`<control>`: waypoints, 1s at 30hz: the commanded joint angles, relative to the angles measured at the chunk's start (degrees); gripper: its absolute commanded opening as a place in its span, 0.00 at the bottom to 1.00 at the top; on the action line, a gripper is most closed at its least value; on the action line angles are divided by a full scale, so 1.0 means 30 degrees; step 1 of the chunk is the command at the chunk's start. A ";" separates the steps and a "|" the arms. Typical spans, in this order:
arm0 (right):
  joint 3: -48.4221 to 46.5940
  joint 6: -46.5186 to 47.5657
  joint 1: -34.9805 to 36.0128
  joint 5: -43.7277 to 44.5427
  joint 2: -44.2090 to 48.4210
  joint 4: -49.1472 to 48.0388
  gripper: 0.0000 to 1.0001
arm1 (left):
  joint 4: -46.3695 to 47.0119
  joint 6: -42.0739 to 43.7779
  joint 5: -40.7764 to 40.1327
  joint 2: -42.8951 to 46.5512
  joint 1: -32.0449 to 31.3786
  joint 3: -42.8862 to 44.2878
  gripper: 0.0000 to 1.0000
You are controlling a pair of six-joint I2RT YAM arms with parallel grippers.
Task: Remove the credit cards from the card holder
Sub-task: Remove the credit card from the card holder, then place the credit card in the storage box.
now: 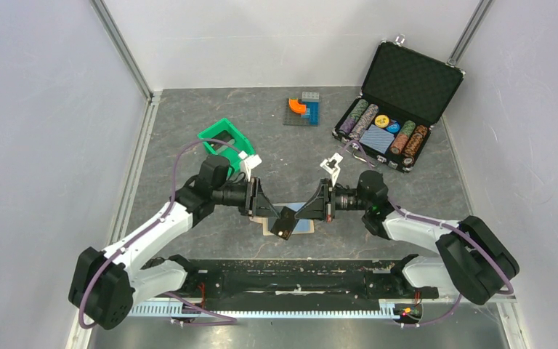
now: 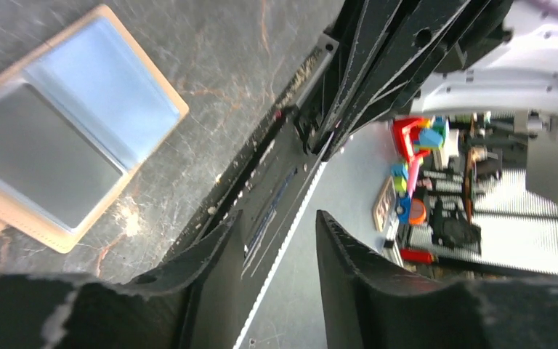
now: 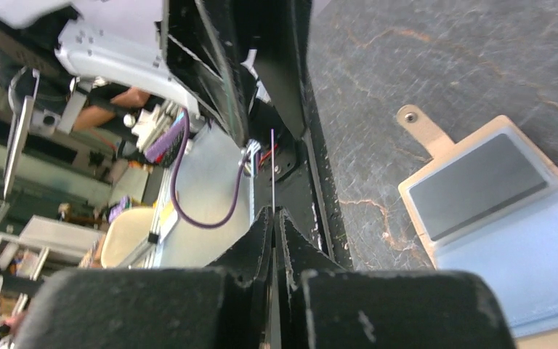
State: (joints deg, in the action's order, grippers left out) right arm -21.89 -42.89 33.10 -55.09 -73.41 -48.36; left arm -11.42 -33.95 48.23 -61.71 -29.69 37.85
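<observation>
Two claws meet well above the table (image 1: 182, 116). The right claw (image 3: 272, 216) is pinched fully closed on the held card (image 3: 272, 167), which the right wrist view shows edge-on as a thin line rising from the tips. From above, that card (image 1: 285, 222) hangs dark over the holder. The left claw (image 2: 276, 225) is open by a moderate gap with nothing between its fingers. It sits at 9 o'clock of the held card, and whether a tip grazes the card can't be told from above.

The card holder (image 1: 304, 227) lies spread flat right under both claws, just ahead of the arm bases. The pocketed card (image 3: 472, 185) sits in the half next to the strap tab (image 3: 421, 131). The other pocket looks bare blue.

Handling, as a judgement:
- The cards are light, stiff, thin and slick, so they likely slide in the pads.
- Pinch a card by a short edge, near the pocket mouth.
- The holder is light and will probably drag along unless the other claw pins it.

Nearby things, all well apart from the work area:
- The green bin (image 1: 225, 142) is at 10 o'clock of the holder.
- The toy bricks (image 1: 304, 109) are at 12 o'clock.
- The open chip case (image 1: 399, 109) is at 2 o'clock.

The main obstruction is the claws crowding each other over the holder.
</observation>
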 commanded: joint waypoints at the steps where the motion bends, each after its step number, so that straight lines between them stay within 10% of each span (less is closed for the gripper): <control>1: 0.1011 -0.3343 -0.0781 0.1866 0.0781 -0.3855 0.00 | 0.2101 -0.1266 -0.1802 0.2049 0.0543 0.0222 0.52; 18: 0.3945 -1.0203 -0.0521 1.0650 0.0747 -1.1815 0.00 | 1.3469 -0.9025 -0.4617 0.3391 0.0482 -0.4394 0.69; 30: 0.4667 -1.0026 0.0010 1.3247 0.1649 -0.9698 0.00 | 1.7577 -1.0814 -0.5806 0.1118 -0.1470 -0.5200 0.45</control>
State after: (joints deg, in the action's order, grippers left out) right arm -8.73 -73.30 32.56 -19.40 -70.41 -78.00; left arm 34.04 -63.40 32.67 -57.34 -32.88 22.11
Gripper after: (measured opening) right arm 0.007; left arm 0.518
